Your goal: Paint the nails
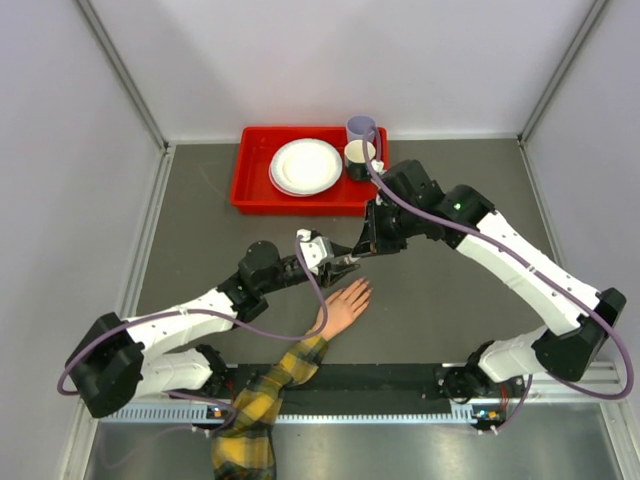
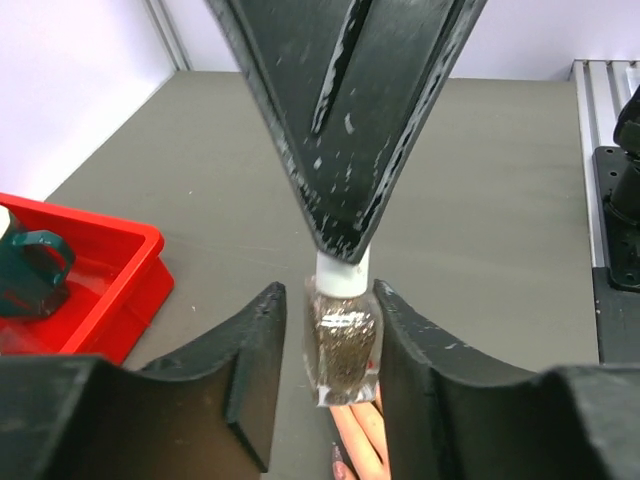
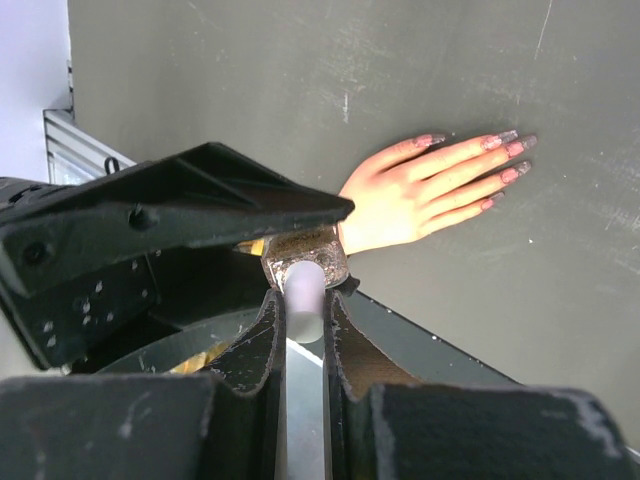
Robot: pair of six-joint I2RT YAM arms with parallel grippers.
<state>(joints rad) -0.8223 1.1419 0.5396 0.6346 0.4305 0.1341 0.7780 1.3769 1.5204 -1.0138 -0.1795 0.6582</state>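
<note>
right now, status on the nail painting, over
Left hand open around bottle. Right hand shut on its white cap. Nails exposed, nothing blocking.

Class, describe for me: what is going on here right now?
Above a mannequin hand lying on the table, the right gripper is clamped on the white cap of a small bottle of glittery polish. The left gripper flanks the bottle, with a slight gap on one side. The cap sits on the bottle, and nothing touches the nails.
</note>
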